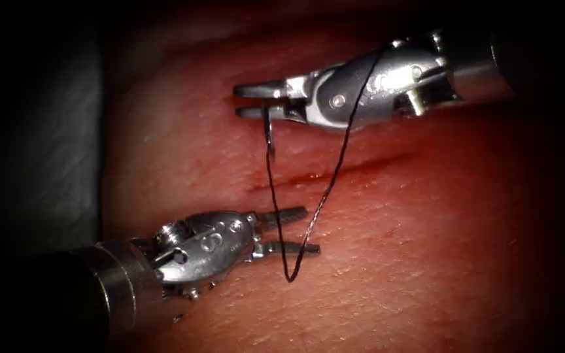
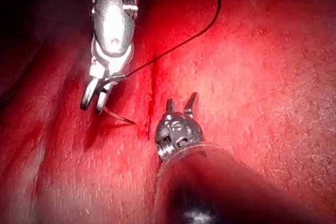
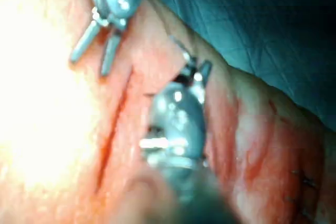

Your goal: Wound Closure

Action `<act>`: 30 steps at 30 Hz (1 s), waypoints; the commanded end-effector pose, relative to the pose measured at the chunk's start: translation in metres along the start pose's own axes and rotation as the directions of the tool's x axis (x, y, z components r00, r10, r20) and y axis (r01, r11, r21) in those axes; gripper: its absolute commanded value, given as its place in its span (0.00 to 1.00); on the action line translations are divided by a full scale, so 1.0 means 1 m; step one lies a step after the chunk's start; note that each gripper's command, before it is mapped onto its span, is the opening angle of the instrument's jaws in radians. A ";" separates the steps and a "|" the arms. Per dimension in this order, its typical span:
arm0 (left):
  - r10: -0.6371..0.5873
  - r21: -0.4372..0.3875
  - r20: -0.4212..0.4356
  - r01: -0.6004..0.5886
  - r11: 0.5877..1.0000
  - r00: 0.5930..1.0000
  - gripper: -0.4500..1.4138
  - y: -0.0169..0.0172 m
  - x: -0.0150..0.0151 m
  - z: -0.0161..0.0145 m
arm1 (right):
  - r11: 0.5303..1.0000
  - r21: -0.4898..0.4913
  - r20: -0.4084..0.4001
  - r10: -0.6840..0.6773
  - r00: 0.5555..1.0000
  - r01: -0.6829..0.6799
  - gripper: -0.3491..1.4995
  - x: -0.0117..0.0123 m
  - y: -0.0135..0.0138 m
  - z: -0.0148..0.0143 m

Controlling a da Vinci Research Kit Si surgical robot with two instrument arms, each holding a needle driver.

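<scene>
Right claw [image 1: 251, 100] gripping needle [image 1: 269, 136] clear of tissue [image 1: 426, 229], left claw [image 1: 295, 230] open, empty

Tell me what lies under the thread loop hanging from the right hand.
Under the thread lie the tissue and its cut. The right hand holds the needle, clear of the tissue; the open left hand holds nothing.

An 'S' can be read on the left claw's housing here.

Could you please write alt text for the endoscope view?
The right arm's steel end effector holds a thin curved needle above the reddish tissue, clear of it. Black thread loops down past the left arm's open, empty end effector.
</scene>
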 end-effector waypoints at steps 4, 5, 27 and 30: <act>-0.002 -0.003 0.001 0.002 1.000 1.000 0.31 0.0000 -0.0004 0.0007 | 1.000 0.001 0.000 0.003 1.000 -0.003 0.00 -0.0003 -0.0008 0.0009; -0.001 -0.003 0.001 0.001 1.000 1.000 0.31 0.0000 -0.0004 0.0006 | 1.000 0.001 -0.001 0.003 1.000 -0.003 0.00 -0.0003 -0.0008 0.0009; -0.004 -0.009 0.003 0.004 1.000 1.000 0.31 -0.0002 -0.0001 0.0002 | 1.000 -0.009 0.005 0.021 1.000 -0.021 0.00 0.0006 -0.0001 0.0008; -0.004 -0.009 0.003 0.004 1.000 1.000 0.31 -0.0002 -0.0001 0.0002 | 1.000 -0.009 0.005 0.021 1.000 -0.021 0.00 0.0007 -0.0002 0.0009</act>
